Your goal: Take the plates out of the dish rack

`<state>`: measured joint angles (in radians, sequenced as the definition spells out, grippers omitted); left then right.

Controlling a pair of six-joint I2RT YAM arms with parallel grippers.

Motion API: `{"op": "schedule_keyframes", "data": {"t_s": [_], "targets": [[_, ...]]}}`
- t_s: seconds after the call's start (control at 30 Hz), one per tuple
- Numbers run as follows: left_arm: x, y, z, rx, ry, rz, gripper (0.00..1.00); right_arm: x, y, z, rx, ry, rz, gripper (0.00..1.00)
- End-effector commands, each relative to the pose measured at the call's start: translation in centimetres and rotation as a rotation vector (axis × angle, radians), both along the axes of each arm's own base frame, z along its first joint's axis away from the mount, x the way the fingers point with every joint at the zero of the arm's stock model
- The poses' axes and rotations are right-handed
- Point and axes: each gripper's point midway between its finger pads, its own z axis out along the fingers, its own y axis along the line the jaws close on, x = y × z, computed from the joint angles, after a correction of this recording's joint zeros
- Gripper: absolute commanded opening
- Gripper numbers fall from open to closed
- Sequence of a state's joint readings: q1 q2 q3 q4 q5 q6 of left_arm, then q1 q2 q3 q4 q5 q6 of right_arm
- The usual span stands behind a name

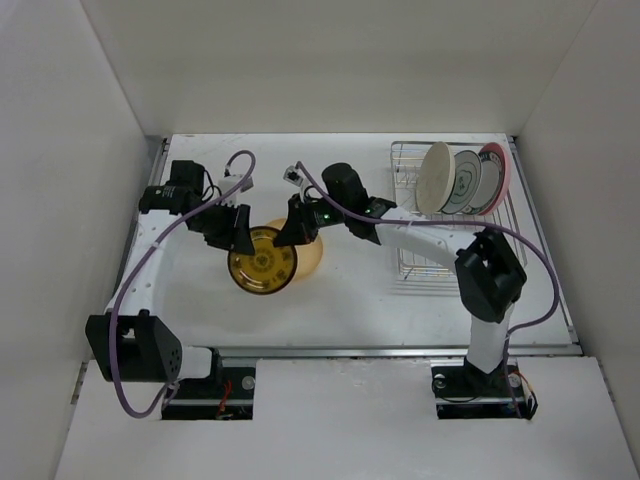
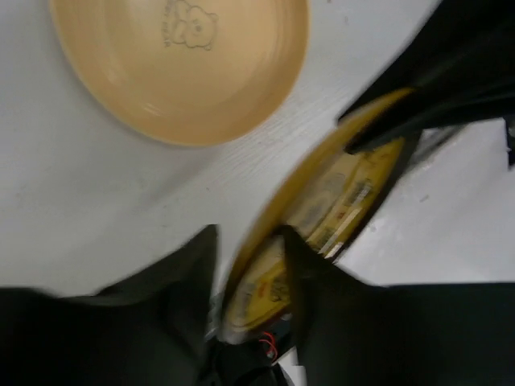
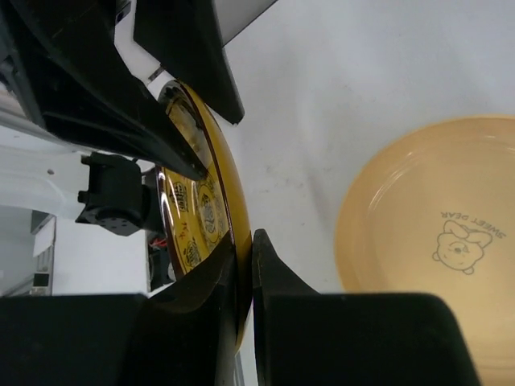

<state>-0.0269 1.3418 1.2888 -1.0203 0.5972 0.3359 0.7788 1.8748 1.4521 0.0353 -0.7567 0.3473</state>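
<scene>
A golden-yellow patterned plate (image 1: 262, 262) hangs on edge between my two grippers, over the middle of the table. My right gripper (image 1: 295, 235) (image 3: 245, 241) is shut on its rim (image 3: 197, 201). My left gripper (image 1: 240, 238) (image 2: 249, 233) straddles the opposite rim (image 2: 338, 193), blurred, with a gap still showing beside one finger. A peach plate with a bear drawing (image 1: 310, 258) (image 2: 181, 64) (image 3: 434, 241) lies flat on the table just beyond. The dish rack (image 1: 415, 262) at the right holds four upright plates: cream (image 1: 433, 178), white with a green patterned rim (image 1: 465, 182), plain white and pink (image 1: 495, 178).
White walls close in the table on the left, back and right. The right arm's base link (image 1: 488, 275) stands in front of the rack. A purple cable runs along each arm.
</scene>
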Motion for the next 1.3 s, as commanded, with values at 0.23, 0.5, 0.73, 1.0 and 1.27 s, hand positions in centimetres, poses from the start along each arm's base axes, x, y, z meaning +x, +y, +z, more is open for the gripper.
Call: {"op": "schedule_keyframes", "data": {"t_s": [0.23,0.5,0.73,1.0,1.27], "targets": [[-1.9,1.3,-0.1,0.099,0.057,0.017,0.0,0.6,2.2,6.1,0.173,-0.101,0.01,0.01],[1.2,6.7,-0.7,0.248,0.051,0.256,0.0,5.1,0.8,5.5,0.076,-0.027,-0.215,0.52],[4.3,12.2,-2.3,0.22,0.067,0.456,0.0,12.1,-10.3,9.3,-0.052,-0.084,-0.704,0.68],[5.9,15.9,-8.9,0.143,0.254,0.501,0.0,13.5,-24.9,11.0,-0.319,-0.228,-1.18,0.8],[5.8,16.8,-11.4,0.117,0.482,0.523,0.04,14.3,-36.2,11.1,-0.528,-0.27,-1.629,0.86]]}}
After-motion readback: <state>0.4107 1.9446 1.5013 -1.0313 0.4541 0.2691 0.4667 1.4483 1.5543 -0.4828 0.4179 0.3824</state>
